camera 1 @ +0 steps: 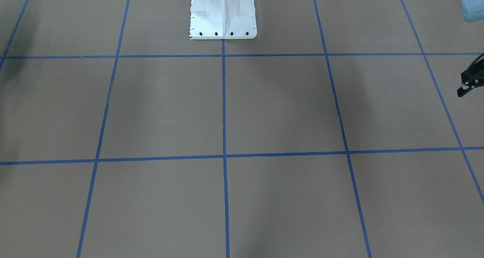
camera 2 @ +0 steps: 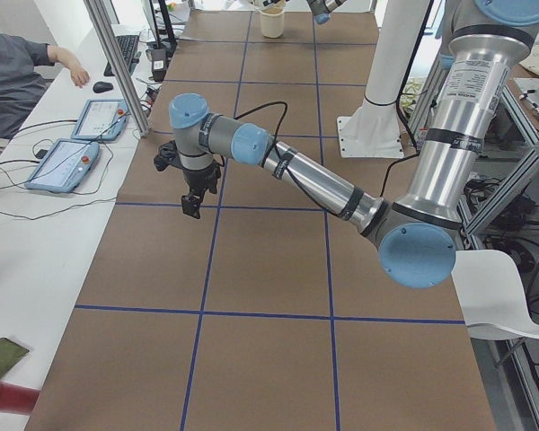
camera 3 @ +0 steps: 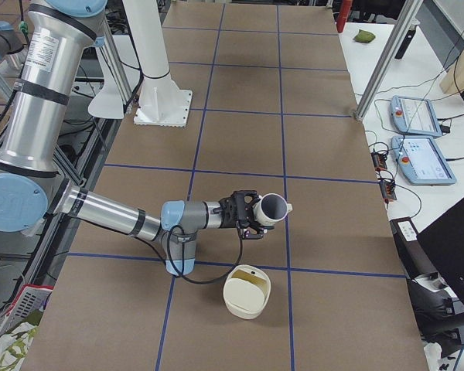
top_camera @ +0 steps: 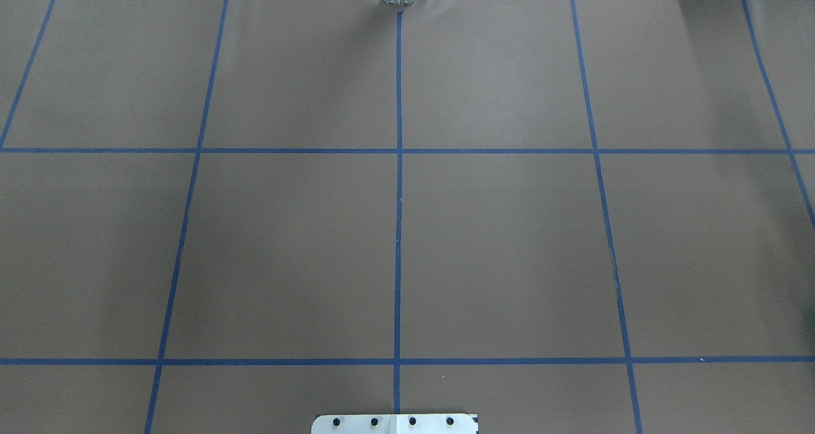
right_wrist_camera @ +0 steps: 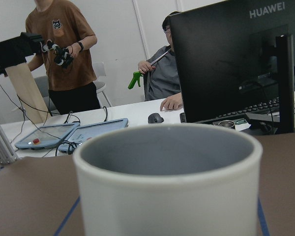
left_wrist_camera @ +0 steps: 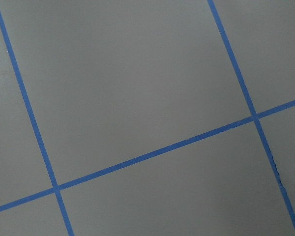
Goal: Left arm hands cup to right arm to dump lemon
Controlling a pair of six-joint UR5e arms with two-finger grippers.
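In the exterior right view the near, slim right arm's gripper (camera 3: 246, 213) is at a white cup (camera 3: 272, 207), which hangs above the table with its mouth tipped up and outward. The gripper is closed on the cup. The lower middle of the right wrist view is filled by the cup (right_wrist_camera: 167, 191); the part of its grey inside that shows holds no lemon. The lemon is not in view. The left gripper (camera 2: 191, 199) points down, empty, above the table. Only its edge (camera 1: 468, 83) shows in the front view, and I cannot tell whether it is open.
A cream squarish bowl (camera 3: 247, 292) stands on the brown table (camera 3: 240, 147) just below and nearer than the cup. The white robot pedestal (camera 1: 223, 16) stands at mid-table. Operators, teach pendants (camera 3: 422, 158) and a monitor (right_wrist_camera: 231, 59) are along the table's far side.
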